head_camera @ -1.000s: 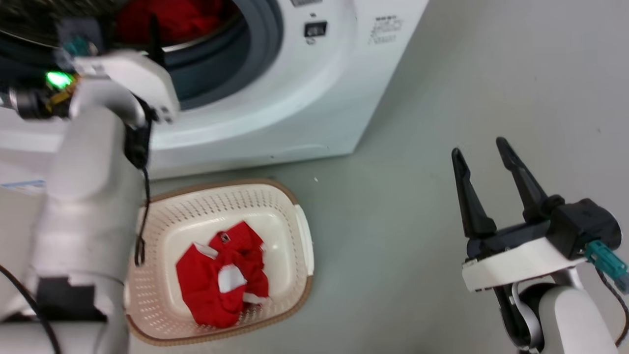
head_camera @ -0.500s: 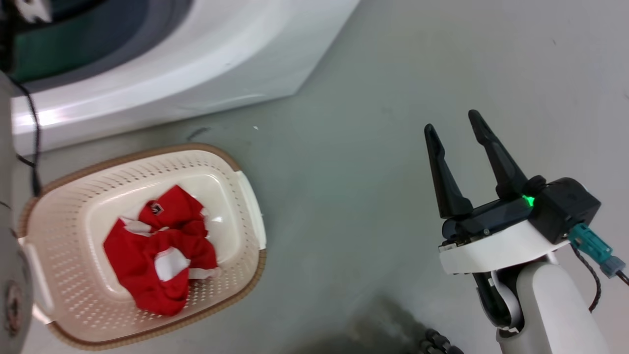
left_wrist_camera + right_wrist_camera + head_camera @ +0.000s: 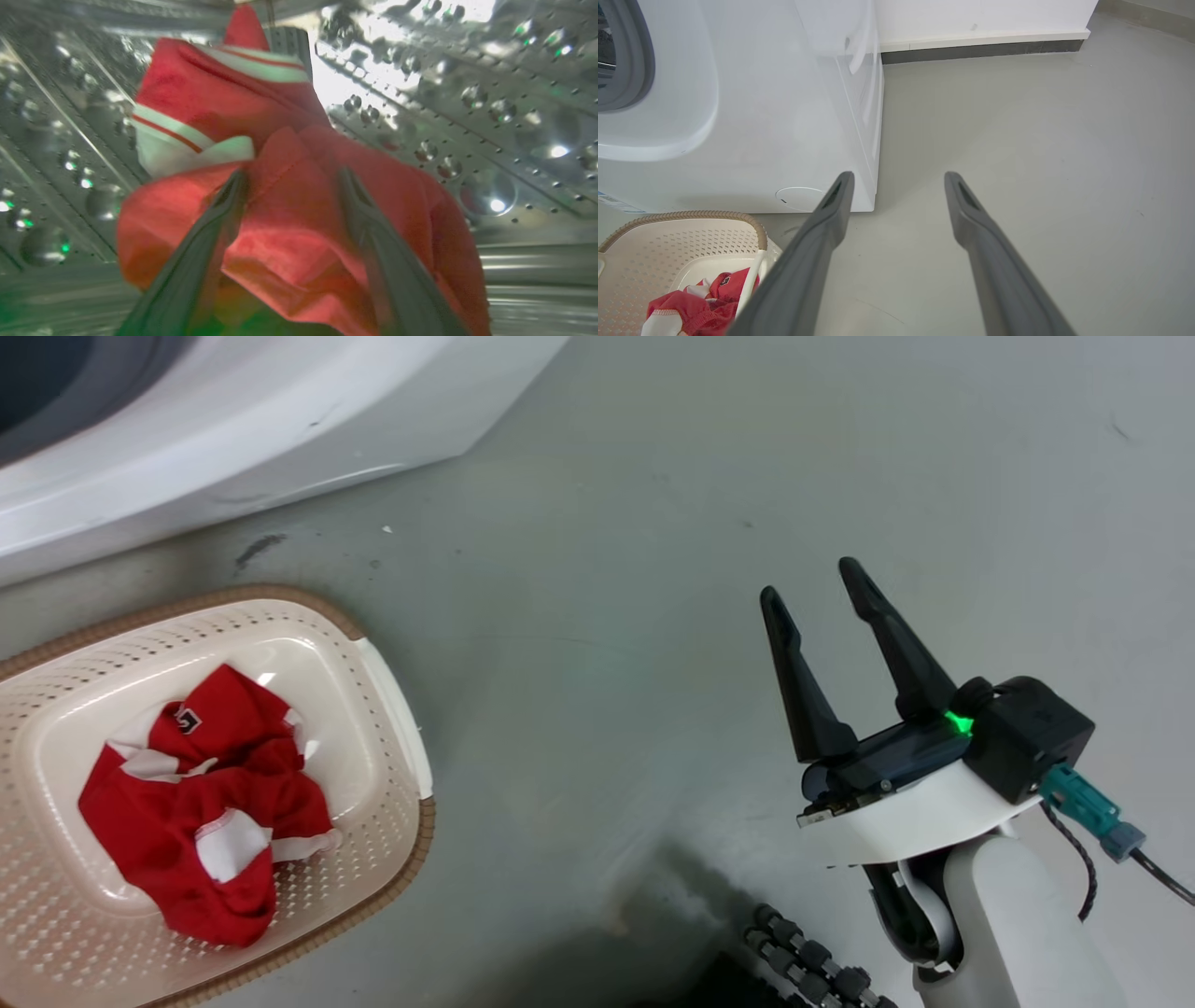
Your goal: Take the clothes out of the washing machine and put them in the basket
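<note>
The left claw is reaching inside the drum, a curved wall of shiny steel studded with round dimples and small holes. Its two long dark fingers are standing spread apart, not pinching, with a bulging fold of the red jersey swelling up between them. That soft, crumpled cloth is showing white bands with thin red stripes toward its upper left, and it is lying against the drum's wall. The right claw is hanging open and empty over the bare, smooth grey floor, well apart from the basket, its tapered fingers forming a V above a black body and a rounded white shell where a green light is glowing. The basket is cream plastic with rounded corners, rows of small perforations, a brown woven-look rim and a white handle along its right edge. It is standing on the floor near the base of the washing machine, whose glossy white front is curving in toward a grey rubber ring. A red garment, rumpled and soft with white trim and patches, is lying in the middle of the basket's smooth bottom.
</note>
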You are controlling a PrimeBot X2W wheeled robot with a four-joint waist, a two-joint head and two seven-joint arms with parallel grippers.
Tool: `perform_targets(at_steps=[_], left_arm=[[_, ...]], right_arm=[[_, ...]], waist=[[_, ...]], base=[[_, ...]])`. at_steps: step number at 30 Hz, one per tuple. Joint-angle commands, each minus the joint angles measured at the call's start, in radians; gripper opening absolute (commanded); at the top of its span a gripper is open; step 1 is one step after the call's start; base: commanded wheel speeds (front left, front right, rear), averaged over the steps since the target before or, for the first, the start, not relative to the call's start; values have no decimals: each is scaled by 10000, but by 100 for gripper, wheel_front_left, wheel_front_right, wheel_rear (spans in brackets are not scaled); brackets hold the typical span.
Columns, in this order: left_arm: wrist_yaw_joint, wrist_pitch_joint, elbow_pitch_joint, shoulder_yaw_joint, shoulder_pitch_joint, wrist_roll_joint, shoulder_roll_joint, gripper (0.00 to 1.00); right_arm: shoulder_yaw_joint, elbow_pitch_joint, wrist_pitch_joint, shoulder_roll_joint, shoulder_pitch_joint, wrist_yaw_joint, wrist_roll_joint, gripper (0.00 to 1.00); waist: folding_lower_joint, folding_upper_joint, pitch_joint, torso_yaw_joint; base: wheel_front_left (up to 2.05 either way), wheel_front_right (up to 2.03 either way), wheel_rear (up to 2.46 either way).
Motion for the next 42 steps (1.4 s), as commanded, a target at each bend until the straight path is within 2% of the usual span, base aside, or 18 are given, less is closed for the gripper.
perform_targets(at_steps=[1, 11, 12, 13, 14, 15, 22, 28, 35, 42], left_arm=[[36, 166, 41, -62, -134, 57, 52, 100], [118, 2707, -384, -213, -315, -45, 352, 100], [162, 2846, -522, -253, -240, -7, 371, 90], [222, 2965, -654, -258, -157, -24, 381, 44], [325, 3001, -833, -287, -85, 24, 425, 15], [433, 3027, -1029, -280, 11, 41, 441, 0], [1158, 2513, -2707, -334, 827, 219, 683, 0], [1714, 1273, -4015, -186, 1844, 178, 743, 0], [1958, -587, -4692, -32, 3040, -26, 632, 0], [1883, -2903, -4501, 209, 4309, -400, 477, 0]], right_arm=[[38, 20, -71, 33, -152, -7, 31, 100], [243, 271, -242, 33, -319, -7, 432, 100], [253, 290, -246, 33, -365, -7, 431, 100], [288, 299, -258, 35, -422, -7, 473, 100], [315, 309, -260, 33, -468, -7, 504, 100], [339, 310, -279, 33, -502, -7, 547, 100], [234, 392, -361, 32, -619, -7, 559, 100], [67, 407, -396, 32, -640, -7, 460, 100], [-261, 452, -375, 29, -429, -7, 262, 100], [-595, 374, -152, 27, -46, -7, 53, 100]], waist=[[-2, 0, 107, -108], [-2, 0, 460, -374], [-2, 0, 484, -373], [-2, 0, 509, -378], [-2, 0, 528, -393], [-2, 0, 543, -406], [-2, 0, 438, -378], [-2, 0, 6, -211], [-2, 0, -799, 56], [-2, 0, -1981, 249]], base=[[0, 0, 0], [0, 0, 0], [0, 0, 0], [0, 0, 0], [0, 0, 0], [0, 0, 0], [0, 0, 0], [0, 0, 0], [0, 0, 0], [0, 0, 0]])
